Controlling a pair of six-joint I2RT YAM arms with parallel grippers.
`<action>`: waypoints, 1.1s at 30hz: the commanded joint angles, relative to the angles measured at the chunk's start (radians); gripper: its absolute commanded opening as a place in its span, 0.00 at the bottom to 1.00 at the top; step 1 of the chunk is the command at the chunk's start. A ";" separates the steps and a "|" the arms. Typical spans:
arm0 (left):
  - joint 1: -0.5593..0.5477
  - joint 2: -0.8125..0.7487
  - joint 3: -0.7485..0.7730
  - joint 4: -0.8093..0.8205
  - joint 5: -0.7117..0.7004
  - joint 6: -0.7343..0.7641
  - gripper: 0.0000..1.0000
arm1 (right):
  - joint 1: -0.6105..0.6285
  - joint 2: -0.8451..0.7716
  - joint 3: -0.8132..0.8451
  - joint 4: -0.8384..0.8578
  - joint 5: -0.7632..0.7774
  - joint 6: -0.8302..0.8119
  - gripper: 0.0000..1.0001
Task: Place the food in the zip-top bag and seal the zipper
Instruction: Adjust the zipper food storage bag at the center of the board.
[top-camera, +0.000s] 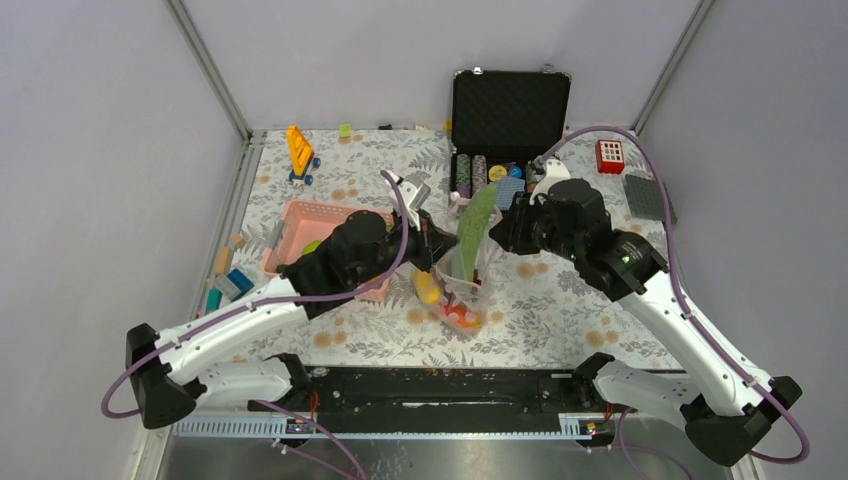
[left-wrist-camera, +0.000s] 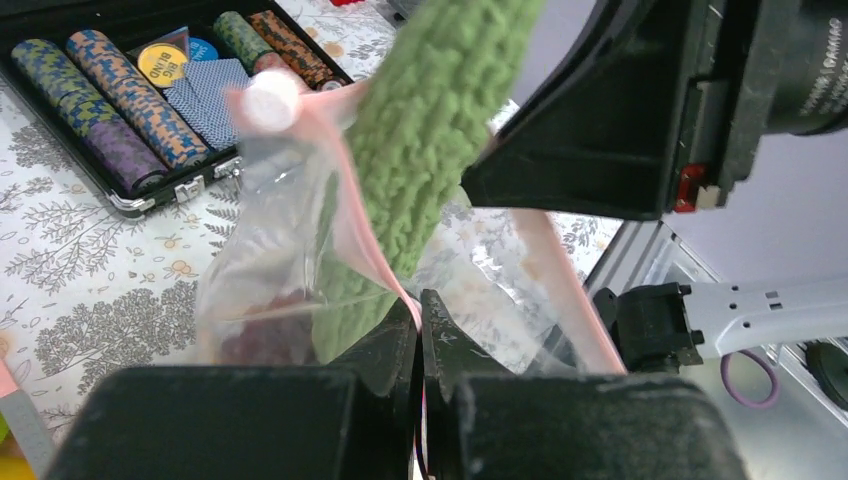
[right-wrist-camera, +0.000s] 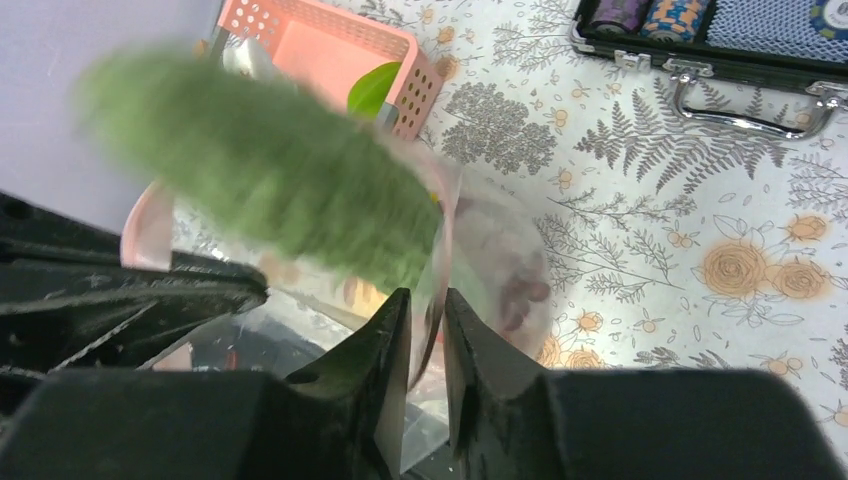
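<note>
While outstretched, left arm (top-camera: 250, 310) at zipper (left-wrist-camera: 352, 212).

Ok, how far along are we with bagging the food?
Done: grapes, the yellow citrus and the red-orange mango look to be inside the zip-top bag. In hand: the cucumber stands half in the mouth, left gripper pinching the zipper, right gripper at the opposite rim. Left: leafy piece in the basket, then sealing.

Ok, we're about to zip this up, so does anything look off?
Yes. The cucumber stands tilted, half out of the mouth of the zip-top bag, so the zipper likely cannot close over it. A yellow citrus seems to lie inside the bag.
</note>
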 joint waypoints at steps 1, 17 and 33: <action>0.009 0.050 0.059 0.036 -0.058 0.008 0.00 | -0.007 -0.023 -0.024 0.012 -0.065 -0.069 0.27; 0.039 -0.011 -0.049 0.059 -0.010 -0.054 0.00 | -0.006 -0.082 -0.068 0.280 -0.016 -0.049 0.60; 0.038 -0.075 -0.100 0.067 -0.015 -0.080 0.00 | -0.006 0.191 0.025 0.643 -0.218 -0.336 0.82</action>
